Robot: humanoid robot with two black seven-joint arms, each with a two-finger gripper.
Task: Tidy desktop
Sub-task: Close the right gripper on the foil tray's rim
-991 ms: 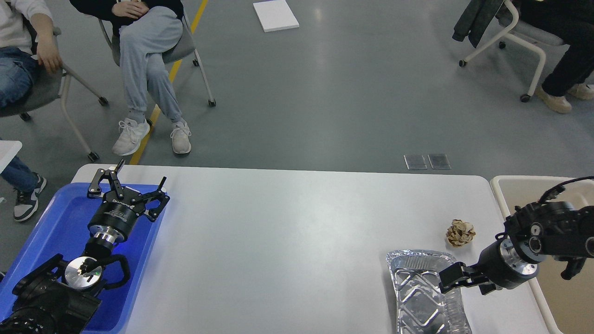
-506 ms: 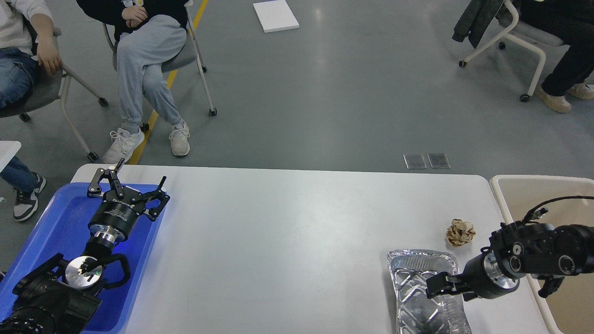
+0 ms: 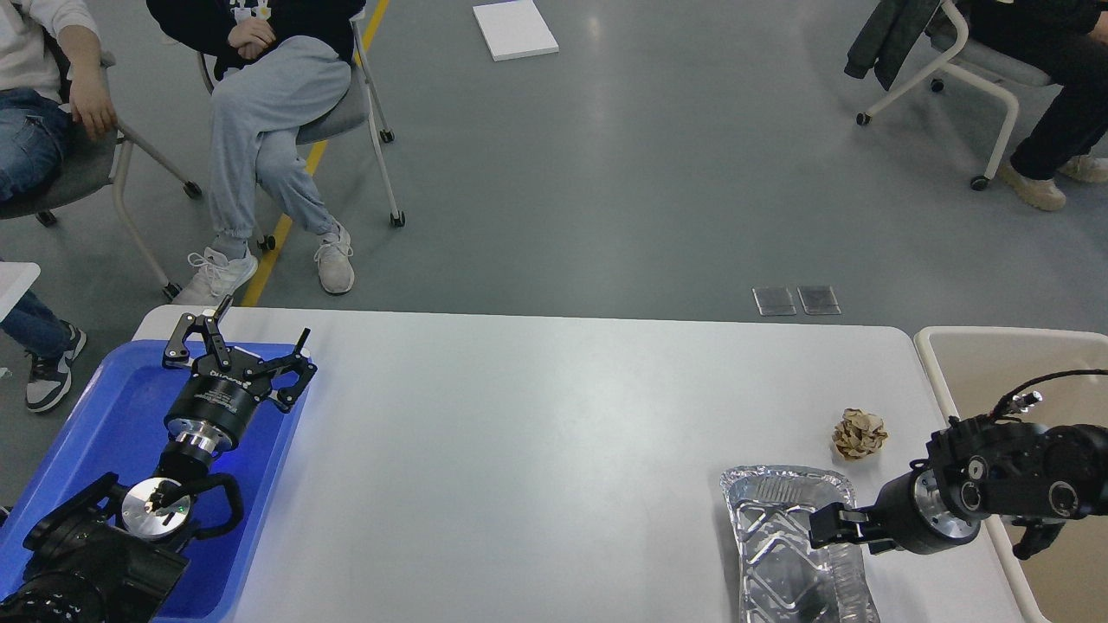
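Right pincer [image 3: 829, 526] lowered over foil tray [image 3: 783, 545]; fingers indistinct.

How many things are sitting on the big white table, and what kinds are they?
Blue tray: 1
Foil tray: 1
Crumpled paper ball: 1
Total: 3

We find only one piece of writing: pale lettering across the black body of the left end effector [image 3: 240, 343], just behind its fingers, too small and blurred for us to read. A dark top [image 3: 247, 16] on a seated person beyond that end effector carries a light print we cannot read.
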